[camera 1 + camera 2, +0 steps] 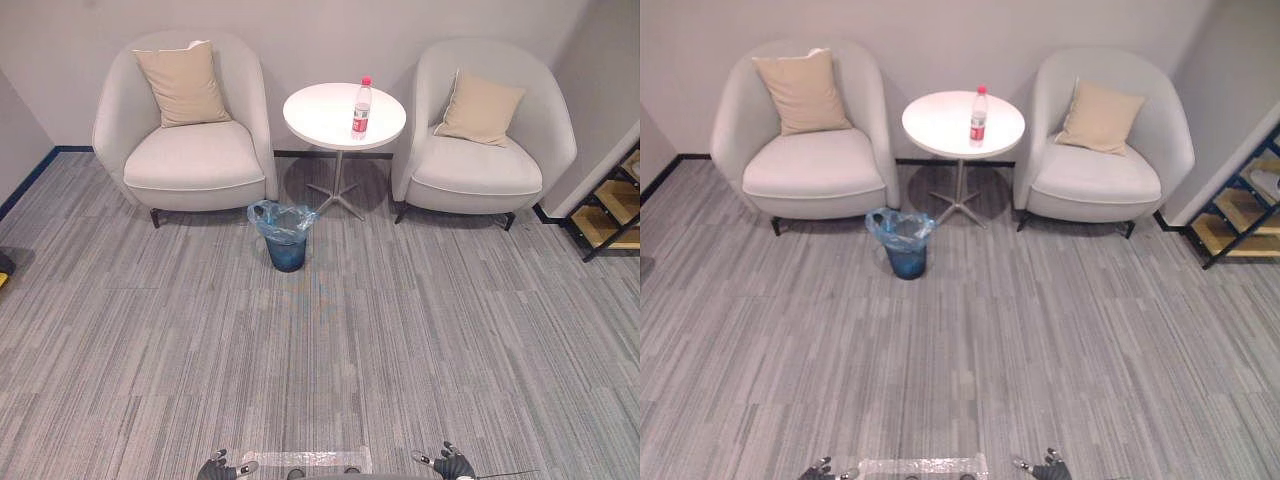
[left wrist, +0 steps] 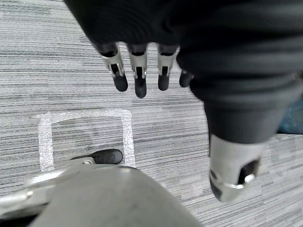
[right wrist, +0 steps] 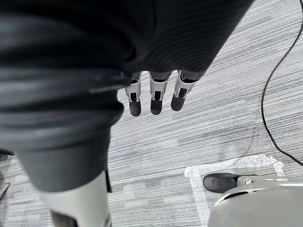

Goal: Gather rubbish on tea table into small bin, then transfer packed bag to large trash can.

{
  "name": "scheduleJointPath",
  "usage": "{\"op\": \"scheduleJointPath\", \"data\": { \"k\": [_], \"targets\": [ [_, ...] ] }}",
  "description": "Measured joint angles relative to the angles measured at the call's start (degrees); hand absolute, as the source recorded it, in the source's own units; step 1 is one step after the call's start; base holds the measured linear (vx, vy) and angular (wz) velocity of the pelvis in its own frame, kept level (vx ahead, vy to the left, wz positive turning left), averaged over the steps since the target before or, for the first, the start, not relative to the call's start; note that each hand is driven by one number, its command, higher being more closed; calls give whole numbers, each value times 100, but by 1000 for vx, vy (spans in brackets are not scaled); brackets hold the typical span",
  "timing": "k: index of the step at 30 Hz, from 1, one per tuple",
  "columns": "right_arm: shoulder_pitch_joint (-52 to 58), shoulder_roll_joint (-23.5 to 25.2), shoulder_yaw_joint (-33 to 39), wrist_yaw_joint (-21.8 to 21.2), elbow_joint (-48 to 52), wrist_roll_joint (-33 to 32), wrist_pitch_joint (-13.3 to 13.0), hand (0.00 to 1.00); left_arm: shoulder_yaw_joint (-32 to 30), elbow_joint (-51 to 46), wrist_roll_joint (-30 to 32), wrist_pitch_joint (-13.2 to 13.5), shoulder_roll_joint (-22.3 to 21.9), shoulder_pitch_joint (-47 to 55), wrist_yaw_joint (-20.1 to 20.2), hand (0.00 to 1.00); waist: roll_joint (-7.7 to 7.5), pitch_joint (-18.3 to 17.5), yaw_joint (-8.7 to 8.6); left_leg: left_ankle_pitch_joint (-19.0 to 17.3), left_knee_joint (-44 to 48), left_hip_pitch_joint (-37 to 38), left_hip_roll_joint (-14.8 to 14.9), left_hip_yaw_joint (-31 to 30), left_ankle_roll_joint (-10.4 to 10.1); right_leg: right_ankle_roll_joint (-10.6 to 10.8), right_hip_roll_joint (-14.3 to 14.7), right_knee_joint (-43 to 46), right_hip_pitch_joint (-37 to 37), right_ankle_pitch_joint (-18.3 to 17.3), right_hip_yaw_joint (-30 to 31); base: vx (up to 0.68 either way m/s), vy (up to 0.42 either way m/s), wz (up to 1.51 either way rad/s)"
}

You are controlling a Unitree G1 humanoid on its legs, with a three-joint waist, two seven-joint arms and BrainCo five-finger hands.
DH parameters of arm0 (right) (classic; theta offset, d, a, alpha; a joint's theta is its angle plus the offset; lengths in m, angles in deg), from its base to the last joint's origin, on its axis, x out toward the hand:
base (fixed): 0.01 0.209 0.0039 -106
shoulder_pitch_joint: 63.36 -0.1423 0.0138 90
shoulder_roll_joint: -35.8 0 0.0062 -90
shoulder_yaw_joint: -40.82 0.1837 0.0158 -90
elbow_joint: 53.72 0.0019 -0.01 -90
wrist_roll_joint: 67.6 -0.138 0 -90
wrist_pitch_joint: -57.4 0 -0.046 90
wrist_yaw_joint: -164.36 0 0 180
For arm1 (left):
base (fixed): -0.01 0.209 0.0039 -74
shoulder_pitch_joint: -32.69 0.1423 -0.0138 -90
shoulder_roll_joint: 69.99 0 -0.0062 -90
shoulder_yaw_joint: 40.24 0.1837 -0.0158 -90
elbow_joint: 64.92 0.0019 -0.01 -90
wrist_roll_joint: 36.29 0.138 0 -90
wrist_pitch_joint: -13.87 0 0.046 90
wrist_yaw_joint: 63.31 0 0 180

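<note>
One bottle (image 1: 361,108) upright on tea table (image 1: 318,118), far from left hand (image 1: 222,466) and right hand (image 1: 452,466), fingers (image 2: 138,78) straight, holding nothing

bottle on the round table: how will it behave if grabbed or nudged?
The bottle stands upright, tall and narrow, so a sideways nudge would probably tip it. Once down, its round body would likely roll on the smooth table. It looks like thin clear plastic, so probably light and squashy; its fill level cannot be told.

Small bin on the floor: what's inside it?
A blue bag lines the small bin, its edge gathered over the rim. Its bottom is hidden, so any rubbish cannot be told.
</note>
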Motion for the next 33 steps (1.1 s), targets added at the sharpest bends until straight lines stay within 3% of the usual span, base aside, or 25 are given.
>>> {"op": "scheduleJointPath", "data": {
  "k": [4, 7, 8, 9, 10, 11, 14, 15, 17, 19, 20, 21, 22, 23, 24, 25, 27, 28, 29, 30, 31, 33],
  "targets": [
    [-8, -6, -1, -70, 16, -61, -2, 0, 2, -6, -4, -4, 6, -25, -1, 0, -8, 6, -8, -36, 27, -86, 24, 95, -19, -10, 19, 40, -96, -5, 82, 0, -3, -10],
    [-3, 0, -2, -76, 36, -232, -18, 0, 2, -14, -5, -6, 15, -84, -2, 0, 0, 51, -16, -483, 763, -343, 87, 233, -64, -92, 31, 208, -113, -122, 183, 19, -20, -24],
    [0, -25, -22, -79, 36, -248, -20, 0, 3, -26, -5, -6, 6, -98, -2, 0, 23, 70, -10, -824, 1391, -538, 185, 321, -115, -174, 73, 336, -114, -240, 265, 34, -43, -28],
    [-12, -36, -83, -73, 47, -289, -31, 0, 5, -44, -5, -9, 18, -117, 3, 0, 44, 107, -7, -1143, 2371, -909, 328, 452, -305, -304, 113, 412, -119, -418, 319, 17, -41, -25],
    [-14, -35, -98, -72, 48, -294, -33, 0, 5, -50, -5, -11, 31, -128, 3, 0, 42, 122, -12, -1156, 2692, -1041, 361, 482, -324, -328, 114, 444, -113, -454, 336, 12, -81, -28],
    [-8, -72, -109, -75, 45, -399, -34, 0, 5, -169, -12, -10, 26, -214, 1, 0, 69, 204, 14, -1105, 4081, -1592, 574, 620, -378, -384, 133, 637, -75, -573, 454, 22, -67, -25],
    [-39, -145, -101, -64, 58, -480, -32, 0, -4, -189, -23, 16, -31, -232, -9, 0, 168, 309, 34, -1273, 5099, -2042, 736, 606, -310, -539, 153, 844, 71, -767, 698, 126, -1, -37],
    [-47, -163, -101, -64, 55, -508, -32, 0, -3, -211, -58, 23, -44, -247, -15, 0, 190, 322, 32, -1458, 5056, -2218, 728, 600, -274, -539, 84, 849, 104, -822, 822, 179, 80, -53],
    [-61, -166, -98, -63, 50, -511, -32, 0, -1, -290, -127, 38, -40, -239, -15, 0, 178, 339, 70, -1477, 4532, -2498, 636, 595, -248, -460, -100, 853, 83, -909, 1016, 233, 131, -58],
    [-52, -212, -96, -60, 50, -511, -25, 0, 36, -292, -132, 90, -71, -244, -27, 0, 235, 333, 117, -1048, 3008, -2546, 409, 241, -419, -247, -314, 858, 78, -1141, 1294, 327, 216, -59],
    [-51, -236, -97, -62, 51, -511, -26, 0, 56, -288, -133, 94, -87, -237, -29, 0, 271, 314, 129, -966, 2751, -2543, 408, 121, -444, -203, -309, 865, 81, -1193, 1342, 272, 191, -58],
    [-51, -257, -109, -56, 41, -509, -20, 0, 68, -275, -140, 92, -102, -212, -31, 0, 298, 300, 162, -591, 2691, -2548, 419, 67, -341, -136, -311, 926, 84, -1322, 1452, 344, 227, -52],
    [-53, -209, -114, -61, 40, -502, -15, 0, 68, -291, -142, 97, -20, -220, -22, 0, 209, 236, 220, -724, 2860, -2567, 297, 195, -132, 10, -453, 1116, 54, -1463, 1530, 566, 296, -53],
    [-55, -125, -96, -67, 43, -493, -18, 0, 66, -285, -144, 90, 44, -254, -16, 0, 66, 208, 225, -948, 2916, -2547, 201, 327, -68, 140, -585, 1552, -113, -1560, 1534, 484, 241, -41],
    [-66, -119, -97, -74, 44, -491, -17, 0, 66, -285, -145, 87, 46, -258, -19, 0, 52, 199, 235, -989, 2915, -2528, 188, 365, -60, 168, -603, 1751, -222, -1577, 1538, 486, 201, -39],
    [-122, -118, -97, -83, 35, -484, -15, 0, 66, -282, -153, 82, 41, -258, -17, 0, 49, 206, 284, -1054, 2877, -2356, 177, 494, 57, 239, -609, 2503, -521, -1584, 1572, 376, 160, -42],
    [-220, -78, -95, -110, 26, -430, -10, 0, 83, -261, -187, 63, 42, -237, -14, 0, 39, 217, 293, -1166, 2663, -1827, 131, 664, 180, 861, -628, 3962, -967, -1518, 1586, 535, 185, -39],
    [-302, -56, -99, -140, 29, -381, -9, 0, 181, -262, -202, 53, 41, -262, -13, 0, 84, 255, 282, -1207, 2436, -1393, 111, 654, 244, 956, -655, 4844, -1209, -1566, 1329, 579, 131, -29],
    [-370, -19, -107, -183, 58, -375, -16, 0, 353, -261, -240, 49, 30, -323, -3, 0, 158, 304, 276, -1216, 2111, -873, 122, 554, 258, 669, -797, 5453, -1447, -1710, 648, 554, 107, -21],
    [-396, 1, -109, -189, 57, -375, -17, 0, 394, -261, -240, 49, 27, -338, -3, 0, 176, 315, 276, -1216, 2022, -744, 132, 519, 258, 595, -829, 5537, -1513, -1749, 474, 427, 32, -6],
    [-462, 9, -122, -192, 93, -358, -17, 0, 430, -256, -246, 47, 16, -378, -1, 0, 244, 339, 246, -1216, 1835, -445, 176, 440, 259, 272, -918, 5546, -1687, -1880, -51, 407, -11, 16],
    [-477, -18, -162, -193, 241, -204, -13, 0, 423, -256, -245, 31, -19, -474, 1, 0, 306, 381, 225, -1219, 1686, -60, 403, 431, 264, 143, -836, 4828, -2133, -1941, -662, 468, -58, 19]
  ]
}}
